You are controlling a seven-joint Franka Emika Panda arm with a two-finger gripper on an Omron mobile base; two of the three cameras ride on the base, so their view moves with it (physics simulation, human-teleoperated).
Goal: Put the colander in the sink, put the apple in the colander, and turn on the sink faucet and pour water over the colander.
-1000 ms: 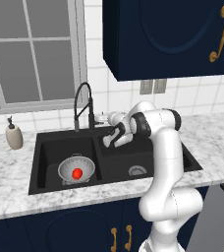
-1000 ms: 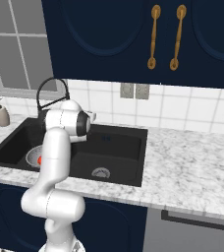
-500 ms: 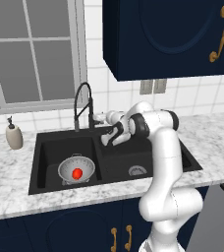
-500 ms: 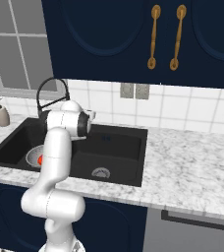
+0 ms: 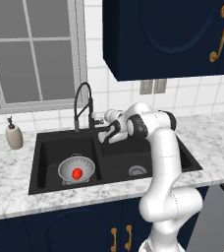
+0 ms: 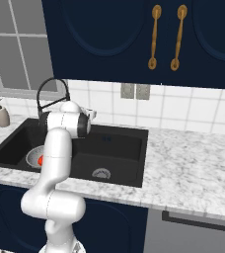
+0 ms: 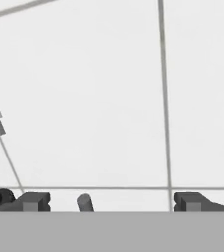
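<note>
The gripper point(image 7: 109, 203) is seen with its two dark fingertips point(image 7: 33, 202) spread wide apart, nothing clamped between them; a small dark grey lever point(image 7: 85, 202) stands in the gap, nearer one fingertip than the other, and whether it is touched cannot be told. Beyond the tips, white wall tiles point(image 7: 99, 108) are faced.

In the left base view the gripper point(image 5: 100, 124) is held at the back of the sink point(image 5: 50, 184), just beside the base of the sink faucet point(image 5: 83, 106), whose black arched spout rises above and to the left of it. The hand is reached across the centre divider from the white arm.

Below and to the left of the gripper, in the left basin, the colander point(image 5: 76, 169) is set upright on the basin floor, and the apple point(image 5: 77, 173) is lying inside it. Below and to the right of the gripper, a round silver drain point(image 5: 137, 171) is seen in the right basin.

Further left, well apart from the gripper, a beige soap bottle point(image 5: 14, 135) is standing on the marble counter point(image 5: 6, 162) under the window.
</note>
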